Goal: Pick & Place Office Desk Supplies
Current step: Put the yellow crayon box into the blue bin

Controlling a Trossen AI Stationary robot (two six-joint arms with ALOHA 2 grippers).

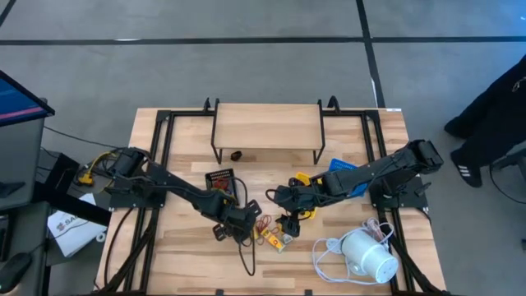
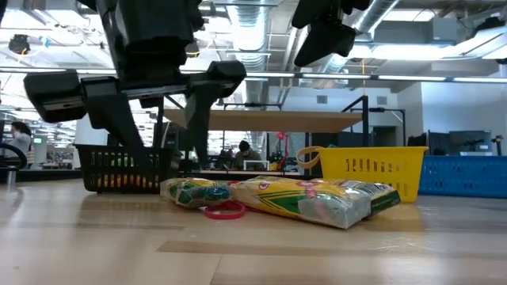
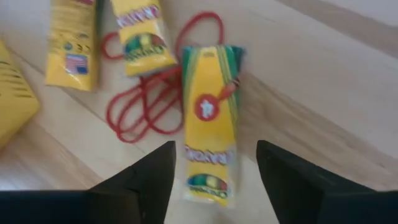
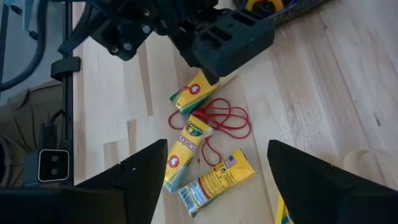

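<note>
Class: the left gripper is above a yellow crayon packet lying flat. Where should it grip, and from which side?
From above, across the narrow width of the crayon packet, near its middle. It lies flat, lengthwise between the open left gripper fingers, which straddle its long edges.

Crayon packs (image 4: 198, 160) lie beside the rubber bands (image 4: 225, 121).

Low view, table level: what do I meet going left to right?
black mesh basket → small crayon packet → red rubber band → larger crayon packet → yellow basket → blue bin.
</note>
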